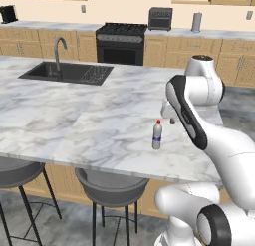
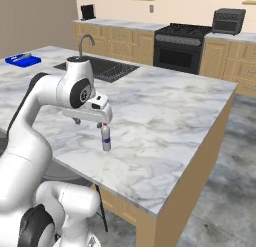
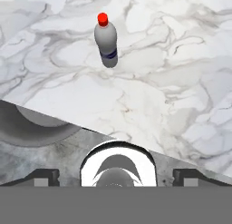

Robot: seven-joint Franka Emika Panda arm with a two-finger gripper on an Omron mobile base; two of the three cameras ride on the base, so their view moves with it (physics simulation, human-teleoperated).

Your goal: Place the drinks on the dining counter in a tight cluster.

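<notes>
So the small bottle [image 1: 157, 135] stands upright near the island [image 1: 60, 115] front edge, gripper [image 3: 116, 175] spread wide and empty above, presumably the cluster's anchor.

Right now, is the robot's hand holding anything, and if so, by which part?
Nothing is held. The gripper is open, apart from the small clear bottle with red cap and blue label, which stands upright on the white-grey marble counter.

black stove [image 1: 121, 41], toaster oven [image 1: 160, 18], blue tray [image 2: 22, 59]
</notes>
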